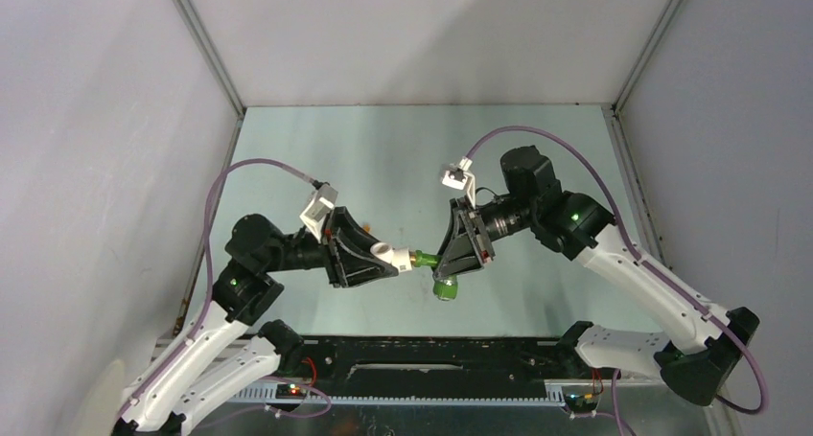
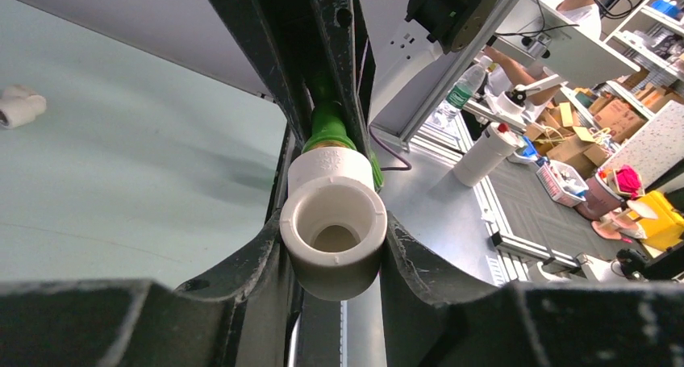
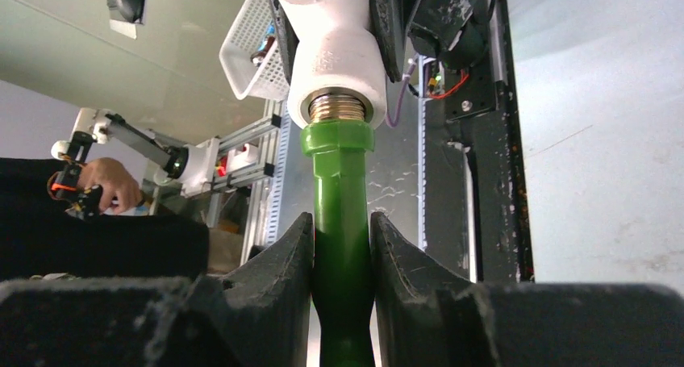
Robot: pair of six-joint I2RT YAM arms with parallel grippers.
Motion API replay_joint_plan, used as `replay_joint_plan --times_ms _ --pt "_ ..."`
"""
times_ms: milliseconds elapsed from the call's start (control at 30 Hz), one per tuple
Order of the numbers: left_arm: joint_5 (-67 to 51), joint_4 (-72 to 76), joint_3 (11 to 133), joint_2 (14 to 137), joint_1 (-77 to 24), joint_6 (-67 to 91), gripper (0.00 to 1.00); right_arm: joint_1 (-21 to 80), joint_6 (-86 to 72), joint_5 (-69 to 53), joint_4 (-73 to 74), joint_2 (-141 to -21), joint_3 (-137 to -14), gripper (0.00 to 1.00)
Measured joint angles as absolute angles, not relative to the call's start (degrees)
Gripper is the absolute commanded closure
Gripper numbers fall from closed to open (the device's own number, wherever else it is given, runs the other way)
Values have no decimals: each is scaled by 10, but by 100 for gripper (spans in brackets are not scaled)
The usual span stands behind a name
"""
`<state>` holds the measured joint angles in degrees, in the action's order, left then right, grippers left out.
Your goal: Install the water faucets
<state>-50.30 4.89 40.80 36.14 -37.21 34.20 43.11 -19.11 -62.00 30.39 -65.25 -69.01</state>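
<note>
Pinching the green faucet point(image 3: 342, 181) by its stem in the right tool point(image 3: 340, 230), threaded end at the mouth of a white fitting point(image 3: 335, 60), clamped in the left tool point(image 2: 333, 242)

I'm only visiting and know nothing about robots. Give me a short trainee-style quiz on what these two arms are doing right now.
1. True or false: the left pincer grips the green tap.
2. Which pincer holds the white pipe fitting? A) left B) right C) neither
3. What colour is the threaded end where the tap meets the fitting?

Key
1. False: the right pincer grips it.
2. A
3. Brass
</note>
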Motion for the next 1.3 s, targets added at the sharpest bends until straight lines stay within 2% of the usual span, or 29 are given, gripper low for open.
replay_joint_plan --times_ms 633,1067,1300 --pt "-515 -57 448 385 -375 268 100 393 -222 -635 341 -678 -725 100" --pt "-479 -18 413 351 -378 279 100 408 -241 -599 331 -672 -725 100" --pt "-469 17 408 348 -380 285 100 408 -297 -581 257 -638 -690 100"
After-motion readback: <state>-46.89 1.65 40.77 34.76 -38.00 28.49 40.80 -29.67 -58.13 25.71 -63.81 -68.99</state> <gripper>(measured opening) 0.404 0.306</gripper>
